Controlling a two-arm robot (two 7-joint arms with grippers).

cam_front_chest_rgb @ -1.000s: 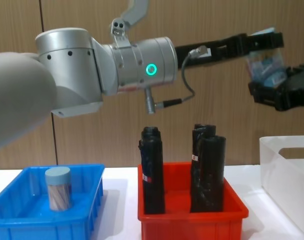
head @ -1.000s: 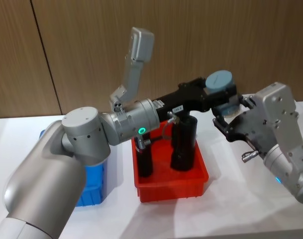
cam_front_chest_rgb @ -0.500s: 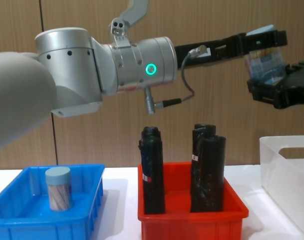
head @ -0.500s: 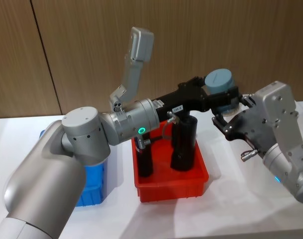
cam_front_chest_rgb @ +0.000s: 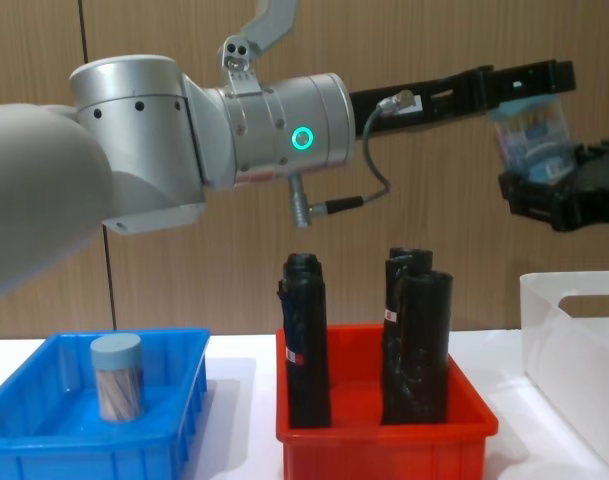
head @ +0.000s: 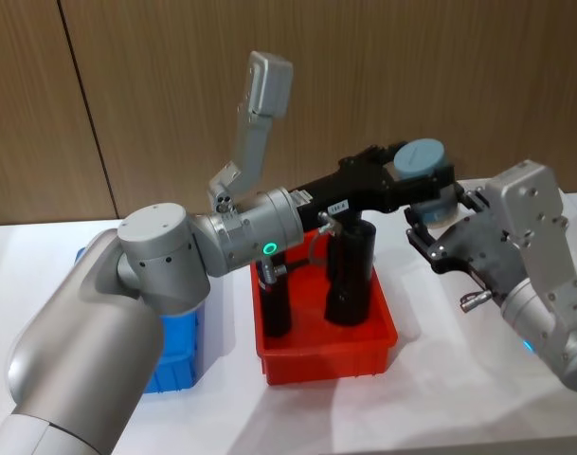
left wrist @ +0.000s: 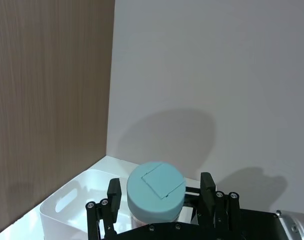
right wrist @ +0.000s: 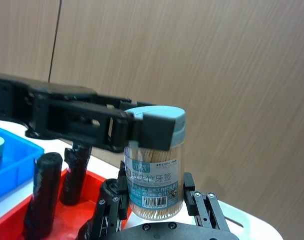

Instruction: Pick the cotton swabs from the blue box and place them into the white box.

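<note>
- Head view: left gripper (head: 413, 169) stands spread around the cotton swab jar (head: 421, 157), at 1 o'clock from the red bin (head: 364, 346).
- Left wrist view: gaps flank the lid (left wrist: 155, 187); white box (left wrist: 52, 216) beyond.
- Right wrist view: right gripper (right wrist: 154, 199) clasps the jar's base.
- Chest view: second jar (cam_front_chest_rgb: 117, 375) stands in the blue box (cam_front_chest_rgb: 44, 445), at 7 o'clock.

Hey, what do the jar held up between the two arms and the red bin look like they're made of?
Cotton swab jar, gripped by the right pincer, left pincer open round its lid: probably clear glossy plastic, sticks showing through. Lid: opaque pale blue, likely plastic. Red bin: opaque moulded plastic with a slight sheen.
</note>
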